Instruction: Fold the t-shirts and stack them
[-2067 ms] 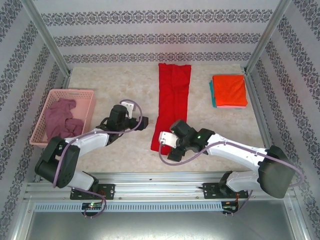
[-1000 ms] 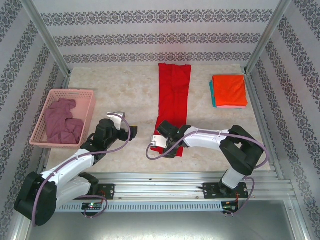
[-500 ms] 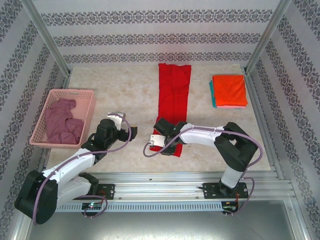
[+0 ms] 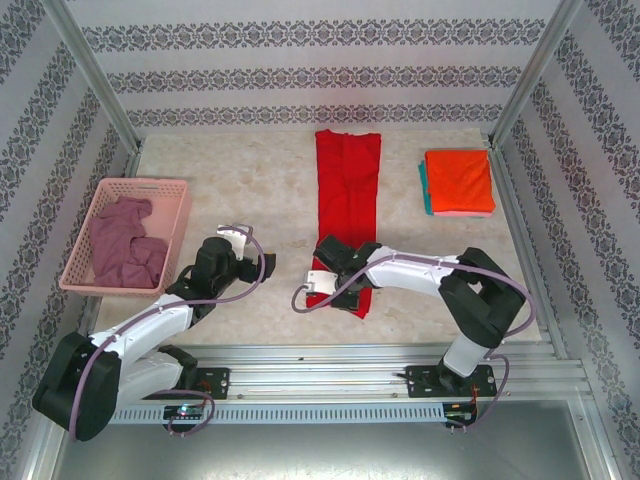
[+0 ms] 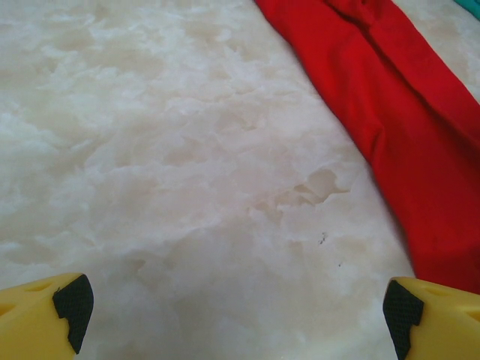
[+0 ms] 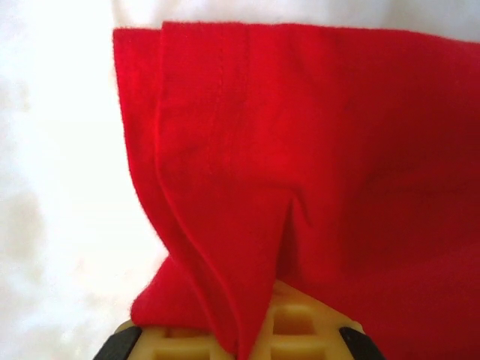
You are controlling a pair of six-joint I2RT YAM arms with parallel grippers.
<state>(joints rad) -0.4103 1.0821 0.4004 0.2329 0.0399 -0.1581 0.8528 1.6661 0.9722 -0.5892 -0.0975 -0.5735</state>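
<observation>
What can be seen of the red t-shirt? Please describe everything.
The red t-shirt is plain bright cloth, folded into a long narrow strip. It lies flat on the pale table, running from the far edge toward the arms. The right gripper is shut on its near end, where the cloth bunches into a pleat.

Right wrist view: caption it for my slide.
Right gripper pinches an edge of the red t-shirt over the pale table.

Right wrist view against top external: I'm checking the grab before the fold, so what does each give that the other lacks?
Right wrist: the red t-shirt's layered hem edge pinched in the shut right gripper. Top external: the whole strip laid out, the orange t-shirt stacked on the teal t-shirt, the mauve t-shirt in the pink basket, the left gripper. Both: red cloth on the marble table.
</observation>
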